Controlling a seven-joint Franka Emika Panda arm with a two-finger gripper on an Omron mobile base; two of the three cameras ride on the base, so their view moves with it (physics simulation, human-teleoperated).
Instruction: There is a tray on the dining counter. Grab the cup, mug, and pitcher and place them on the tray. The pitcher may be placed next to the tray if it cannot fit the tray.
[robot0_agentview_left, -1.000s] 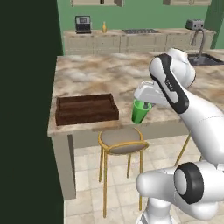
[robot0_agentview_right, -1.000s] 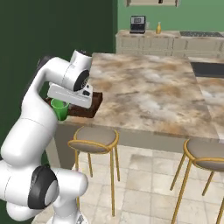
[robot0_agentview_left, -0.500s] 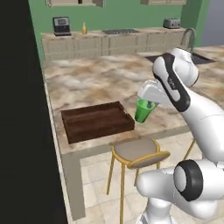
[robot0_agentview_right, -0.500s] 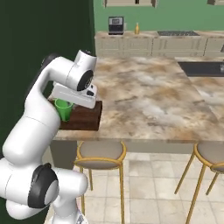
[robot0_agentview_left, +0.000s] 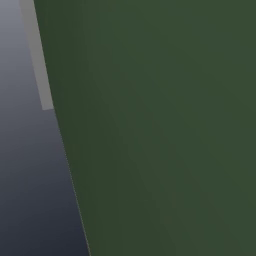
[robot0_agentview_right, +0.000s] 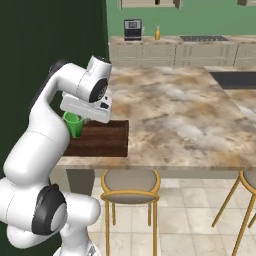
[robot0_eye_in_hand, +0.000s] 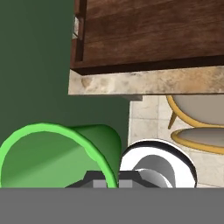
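My gripper (robot0_agentview_right: 75, 119) is shut on the rim of the bright green cup (robot0_agentview_right: 74, 125), which hangs at the left end of the dark brown wooden tray (robot0_agentview_right: 102, 138). In the hand view the cup (robot0_eye_in_hand: 61, 153) lies at the lower left with my gripper (robot0_eye_in_hand: 111, 179) pinching its rim. There the tray (robot0_eye_in_hand: 148, 30) sits above it on the corner of the dining counter (robot0_eye_in_hand: 144, 82). A yellow-orange bottle stands on the far back counter. The mug is out of view.
A dark green wall (robot0_agentview_left: 160, 130) stands close on the left. Two round stools (robot0_agentview_right: 130, 181) (robot0_agentview_right: 247, 177) stand under the marbled dining counter's (robot0_agentview_right: 180, 107) front edge. A coffee machine (robot0_agentview_right: 132, 29) sits on the back counter, and a dark sink (robot0_agentview_right: 232, 79) is at the far right.
The whole scene has shifted as the base drove; the left base view now faces the green wall. The cup stays held in the gripper beside the tray.
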